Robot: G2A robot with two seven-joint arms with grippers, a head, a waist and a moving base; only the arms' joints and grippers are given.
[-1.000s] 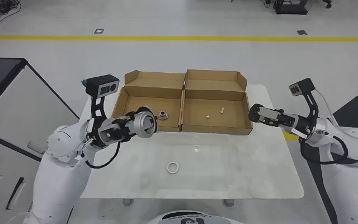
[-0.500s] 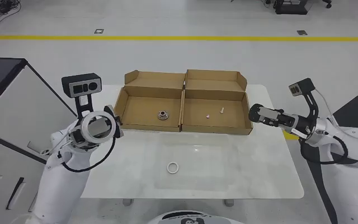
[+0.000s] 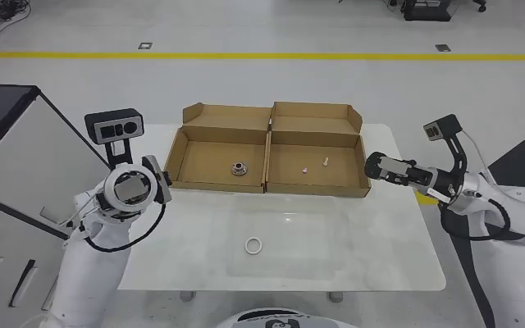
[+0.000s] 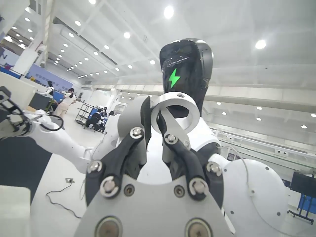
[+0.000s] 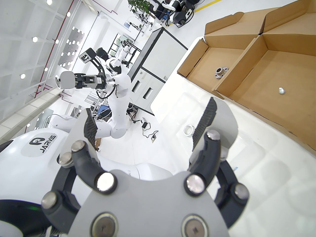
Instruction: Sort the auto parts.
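My left gripper (image 4: 154, 119) is shut on the rim of a silver metal ring (image 4: 170, 99), held up facing the robot's head. From above, that gripper (image 3: 131, 187) sits off the table's left edge, beside the left cardboard box (image 3: 197, 156). A flanged metal part (image 3: 239, 168) lies in that box. Two small pale parts (image 3: 305, 170) (image 3: 326, 161) lie in the right box (image 3: 344, 160). A white ring (image 3: 254, 244) rests on the table. My right gripper (image 3: 369, 166) stands open with nothing in it at the right box's right end, seen also in its wrist view (image 5: 149, 109).
The white table (image 3: 369, 246) has free room in front of the boxes, around the white ring (image 5: 188, 129). Both boxes have raised flaps at the back. A dark-framed cabinet (image 3: 25, 139) stands left of the table.
The left arm drew back from over the left box's front edge to the table's left side and turned its gripper upward, still holding the ring. The right arm kept still.
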